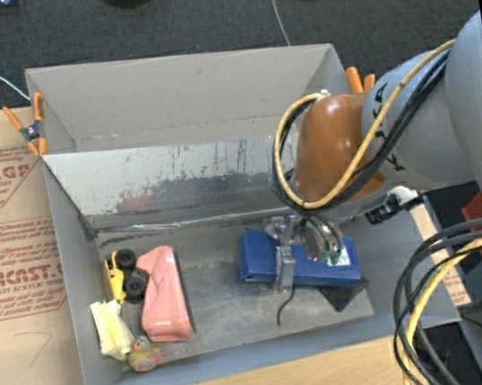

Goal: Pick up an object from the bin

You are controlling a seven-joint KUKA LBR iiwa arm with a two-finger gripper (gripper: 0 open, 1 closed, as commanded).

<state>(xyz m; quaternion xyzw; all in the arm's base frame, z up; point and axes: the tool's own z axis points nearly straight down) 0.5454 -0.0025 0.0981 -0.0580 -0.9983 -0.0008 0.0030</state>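
Camera view, pincer (297,258): low in the grey metal bin (173,166), hanging from the arm that comes in from picture-right. We cannot tell whether it is spread or closed.
Camera view, task's thing: blue plastic box-shaped thing (257,257), right under the pincer and reaching a little to picture-left of it. A flatter blue part with a white and green patch shows on the pincer's other side.
Deciding relation: we judge the blue thing's long axis to run picture-left to picture-right, dipping slightly rightward. The pincer stands about over its middle, so any closing should go across that axis.
Contact: pincer and blue thing overlap. We cannot tell whether they touch.
Other stock: pink soft oblong block (165,297), small yellow and black toy (123,274) and pale yellow piece (109,330), all well apart to the pincer's picture-left.
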